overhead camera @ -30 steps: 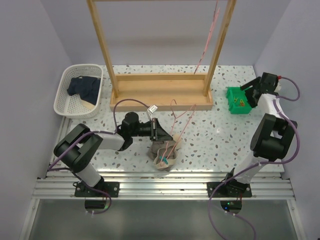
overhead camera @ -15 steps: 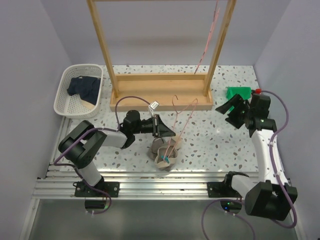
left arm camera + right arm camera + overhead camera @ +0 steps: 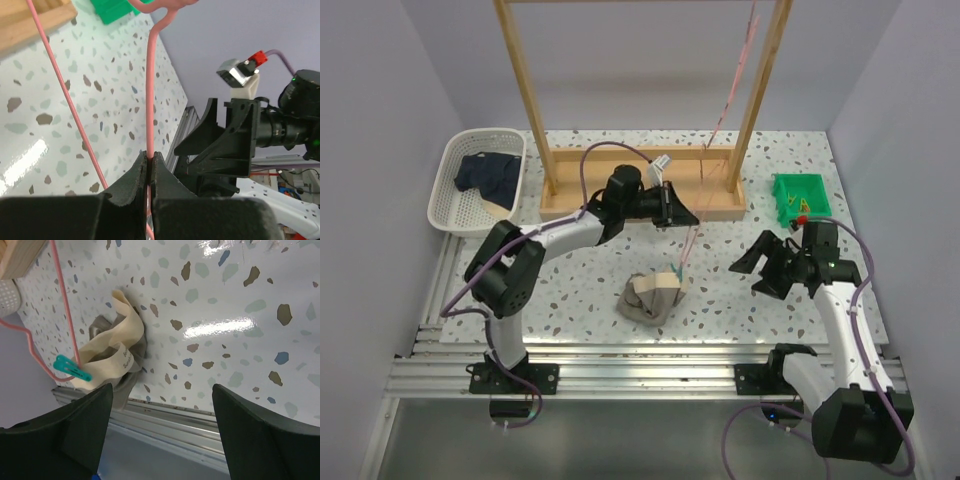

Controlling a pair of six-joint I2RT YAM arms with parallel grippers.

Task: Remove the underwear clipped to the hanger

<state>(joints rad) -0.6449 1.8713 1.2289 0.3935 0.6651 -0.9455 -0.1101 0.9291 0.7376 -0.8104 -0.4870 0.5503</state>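
The pink wire hanger (image 3: 692, 238) hangs tilted from my left gripper (image 3: 690, 216), which is shut on its wire (image 3: 150, 100) just in front of the wooden rack. A teal clip (image 3: 677, 273) at the hanger's low end still pins the grey underwear with the beige waistband (image 3: 648, 298), which lies bunched on the table. The right wrist view shows that underwear (image 3: 112, 357), the clip (image 3: 72, 369) and the hanger wire (image 3: 62, 315). My right gripper (image 3: 753, 275) stands open to the right of the underwear, apart from it. The navy underwear (image 3: 488, 175) lies in the white basket (image 3: 448, 205).
The wooden rack's base (image 3: 620, 195) and posts stand at the back, with another pink hanger (image 3: 735, 80) on its right post. A green bin (image 3: 800, 197) with small items sits at the back right. The metal rail (image 3: 640, 375) runs along the table's front edge.
My left gripper has raised the hanger and carried it back toward the rack, dragging the grey underwear's top. My right arm swung from the green bin to the front, jaws opening wider.
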